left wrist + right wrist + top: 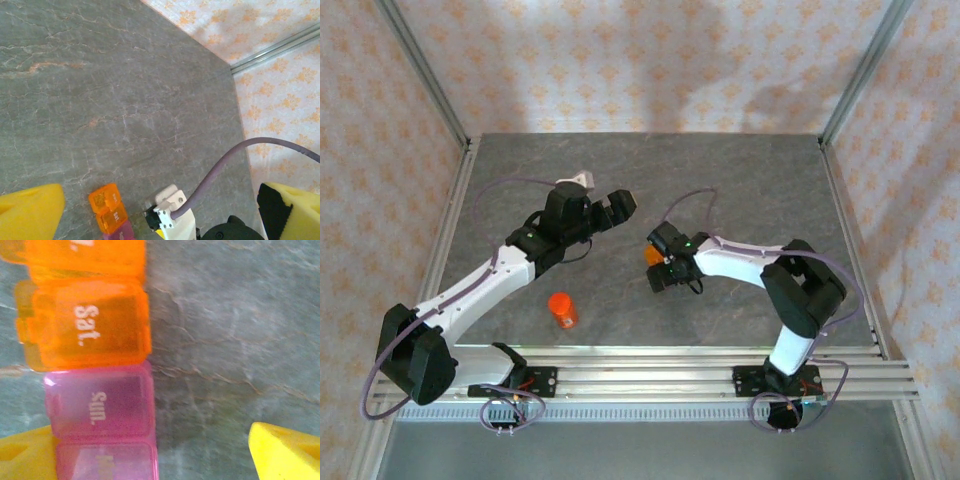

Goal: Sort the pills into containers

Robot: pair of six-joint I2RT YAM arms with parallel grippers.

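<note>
The containers (92,365) are a flat strip of joined translucent cells, orange ones marked "Sat." above pink ones marked "Sun.". In the top view just an orange end (653,255) shows beside my right gripper (665,262). That right gripper (155,455) is open and low over the table, its left yellow finger (25,455) against the pink cells and its right finger (285,452) far off over bare stone. My left gripper (616,208) hangs open to the upper left; its wrist view shows the strip (107,210) and the right arm's white wrist part (172,212) between its yellow fingers (30,210). The pills are out of view.
An orange cylindrical bottle (562,310) stands near the front of the grey stone table (740,180). Aluminium frame posts (425,75) rise at the back corners, with patterned walls behind. A metal rail (650,372) runs along the near edge.
</note>
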